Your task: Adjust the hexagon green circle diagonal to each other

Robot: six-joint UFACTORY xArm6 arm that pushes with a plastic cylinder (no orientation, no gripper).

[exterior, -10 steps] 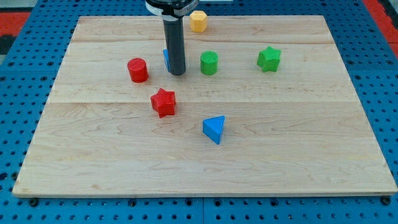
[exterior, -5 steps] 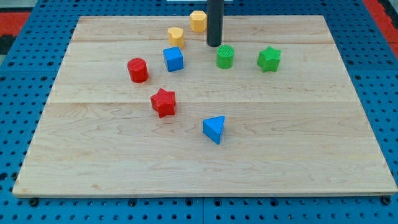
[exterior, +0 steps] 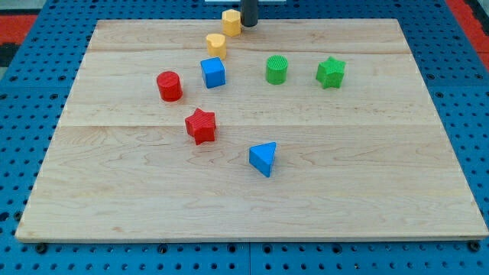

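Observation:
The yellow hexagon (exterior: 231,21) sits at the board's top edge, near the view's top centre. My tip (exterior: 249,25) is right beside it on its right, touching or nearly touching it. The green circle (exterior: 276,69) stands lower and to the right of the hexagon, apart from my tip. Only the rod's lower end shows at the view's top.
A second yellow block (exterior: 216,44) lies below-left of the hexagon, above a blue cube (exterior: 213,72). A red cylinder (exterior: 169,86), a red star (exterior: 201,126), a blue triangle (exterior: 263,159) and a green star (exterior: 331,72) stand on the wooden board (exterior: 382,176).
My tip moved up from beside the green circle to the top edge. The green circle was nudged right earlier. The yellow hexagon slid left and slightly up.

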